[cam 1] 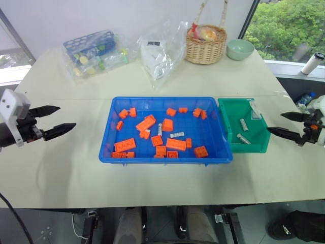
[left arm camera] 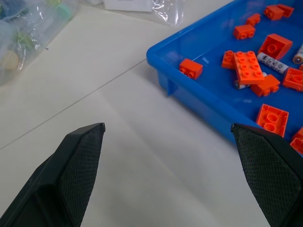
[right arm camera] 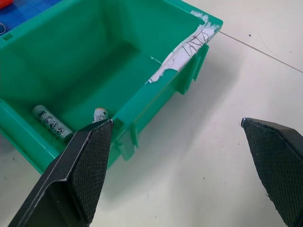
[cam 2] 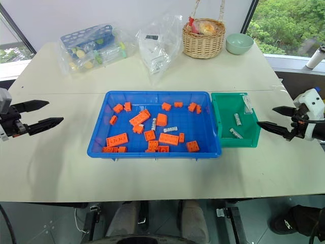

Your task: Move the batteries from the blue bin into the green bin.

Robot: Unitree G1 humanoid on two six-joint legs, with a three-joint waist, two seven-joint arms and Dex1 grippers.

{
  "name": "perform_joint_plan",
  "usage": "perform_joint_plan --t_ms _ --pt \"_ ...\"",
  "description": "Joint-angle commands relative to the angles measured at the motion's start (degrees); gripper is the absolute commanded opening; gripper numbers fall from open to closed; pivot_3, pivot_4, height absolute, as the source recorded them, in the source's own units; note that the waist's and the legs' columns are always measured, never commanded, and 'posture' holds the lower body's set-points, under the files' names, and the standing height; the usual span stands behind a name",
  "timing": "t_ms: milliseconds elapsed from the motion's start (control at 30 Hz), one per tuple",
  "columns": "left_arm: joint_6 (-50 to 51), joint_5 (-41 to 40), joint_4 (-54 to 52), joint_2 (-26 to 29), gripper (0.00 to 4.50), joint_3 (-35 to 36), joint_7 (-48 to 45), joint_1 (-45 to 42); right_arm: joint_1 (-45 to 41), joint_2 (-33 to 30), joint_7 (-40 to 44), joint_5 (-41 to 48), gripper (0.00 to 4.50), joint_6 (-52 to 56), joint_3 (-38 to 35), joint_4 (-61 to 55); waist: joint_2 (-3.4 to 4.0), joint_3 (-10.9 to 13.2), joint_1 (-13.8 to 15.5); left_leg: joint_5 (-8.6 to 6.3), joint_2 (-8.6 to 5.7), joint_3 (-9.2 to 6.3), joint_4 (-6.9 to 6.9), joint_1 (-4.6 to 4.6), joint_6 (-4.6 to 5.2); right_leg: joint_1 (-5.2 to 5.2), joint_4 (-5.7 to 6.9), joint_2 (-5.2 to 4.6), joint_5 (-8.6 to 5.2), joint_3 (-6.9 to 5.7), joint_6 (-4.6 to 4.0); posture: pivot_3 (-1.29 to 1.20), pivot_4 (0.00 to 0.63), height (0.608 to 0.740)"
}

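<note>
The blue bin [cam 1: 162, 99] lies at the table's middle, strewn with orange bricks [cam 1: 175, 144]. Two silver batteries [cam 1: 177, 134] [cam 1: 160, 129] lie among them near its centre; both also show in the left wrist view, with part of a third under a brick. The green bin [cam 1: 249, 149] stands against the blue bin's right side and holds two batteries [cam 1: 244, 124] [right arm camera: 52, 123]. My left gripper [cam 1: 67, 116] hovers open over the table, left of the blue bin. To the right of the green bin, my right gripper [cam 1: 274, 122] is open and empty, pointing at it.
Along the table's back stand a bagged blue tube rack [cam 1: 94, 51], a clear bag with a white item [cam 1: 160, 51], a wicker basket [cam 1: 205, 43] and a pale green bowl [cam 1: 239, 49]. A white bottle [cam 1: 313, 63] sits beyond the far right corner.
</note>
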Motion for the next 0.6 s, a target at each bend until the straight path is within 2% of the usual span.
perform_joint_plan --t_ms 33,600 --pt "-0.85 0.36 0.06 0.37 4.50 0.17 0.17 -1.22 1.08 -0.38 -0.22 0.22 4.45 -0.30 -1.35 -1.22 0.00 0.00 -0.01 0.00 0.00 0.00 0.00 0.00 0.00 0.01 0.00 0.00 0.00 0.00 0.00 0.00 0.150 0.736" --pt "-0.51 -0.14 -0.86 -0.92 4.50 -0.59 0.92 -2.96 -0.96 -0.62 -2.03 -0.03 4.45 0.58 -1.37 1.06 -0.01 -0.01 -0.06 0.00 -0.01 0.01 0.05 0.04 0.00 0.05 0.05 0.02 0.08 0.01 0.15 0.00 0.150 0.736"
